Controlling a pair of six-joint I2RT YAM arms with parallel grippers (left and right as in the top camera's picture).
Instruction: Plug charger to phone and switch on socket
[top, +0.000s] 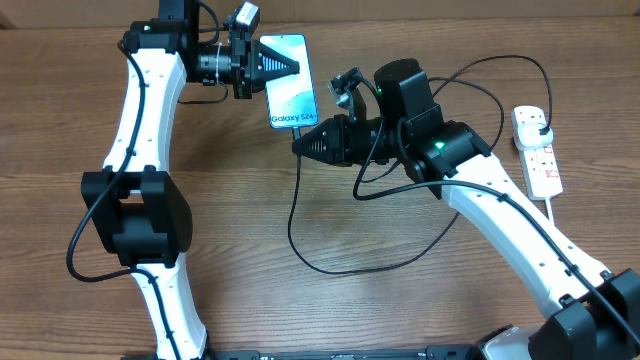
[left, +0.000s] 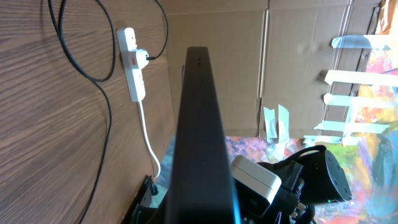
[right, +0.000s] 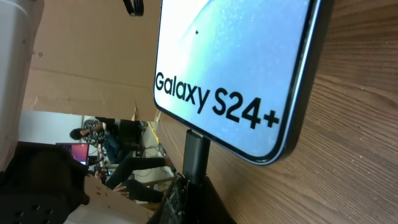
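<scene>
The phone (top: 293, 88) shows its light screen with "Galaxy S24+" upward at the back middle of the table. My left gripper (top: 296, 67) is shut on its upper left edge; in the left wrist view the phone (left: 199, 124) is a dark bar seen edge-on. My right gripper (top: 301, 143) is shut on the charger's connector (right: 198, 152), which sits in the phone's (right: 236, 56) bottom edge. The black charger cable (top: 300, 240) loops over the table to a white plug (top: 541, 124) in the white socket (top: 536, 150) at the right.
The socket's thick white cord (top: 562, 215) runs toward the front right. Cable loops (top: 470, 75) lie behind the right arm. A cardboard wall (left: 217, 37) stands beyond the table's edge.
</scene>
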